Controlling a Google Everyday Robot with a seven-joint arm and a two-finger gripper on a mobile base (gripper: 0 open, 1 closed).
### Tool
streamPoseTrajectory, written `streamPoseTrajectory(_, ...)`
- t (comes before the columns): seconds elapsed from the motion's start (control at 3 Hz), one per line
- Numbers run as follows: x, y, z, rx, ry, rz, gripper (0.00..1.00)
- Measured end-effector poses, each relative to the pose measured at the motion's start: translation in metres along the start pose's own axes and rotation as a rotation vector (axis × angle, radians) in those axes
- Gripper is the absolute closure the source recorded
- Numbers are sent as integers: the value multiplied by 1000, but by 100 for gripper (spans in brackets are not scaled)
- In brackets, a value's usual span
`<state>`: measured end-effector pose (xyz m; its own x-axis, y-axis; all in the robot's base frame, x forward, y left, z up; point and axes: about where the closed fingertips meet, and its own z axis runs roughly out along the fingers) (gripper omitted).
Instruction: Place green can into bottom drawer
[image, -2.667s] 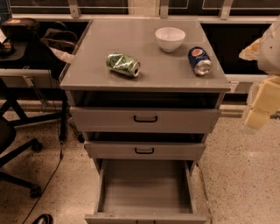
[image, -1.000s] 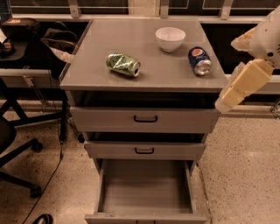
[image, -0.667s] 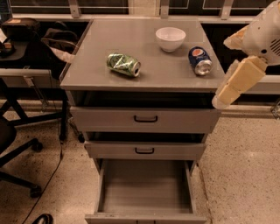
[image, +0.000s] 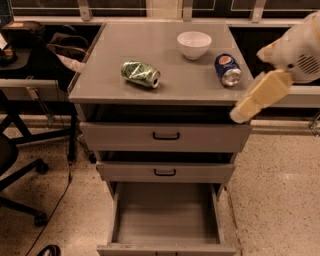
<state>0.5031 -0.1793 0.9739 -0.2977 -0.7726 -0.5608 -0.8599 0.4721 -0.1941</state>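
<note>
Green-and-white dented aluminium can (image: 140, 74) lies sideways on the grey table (image: 190, 82), so the cream pincer (image: 250, 105) beside its right edge, open or closed impossible to tell, should descend across the can's round sides.

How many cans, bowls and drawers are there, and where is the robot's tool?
Cans: 2, the green can and the blue Pepsi can
Bowls: 1, the white bowl
Drawers: 3, the top drawer, the middle drawer and the open bottom drawer
Tool: 1, by the cabinet's right edge
Total: 7
</note>
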Motion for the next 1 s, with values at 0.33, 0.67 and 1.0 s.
streamPoseTrajectory(0.33, -7, -15, 22, 33, -59, 78, 0)
streamPoseTrajectory(0.67, -35, -43, 55, 93, -135, 117, 0)
streamPoseTrajectory(1.0, -35, -43, 55, 93, -135, 117, 0)
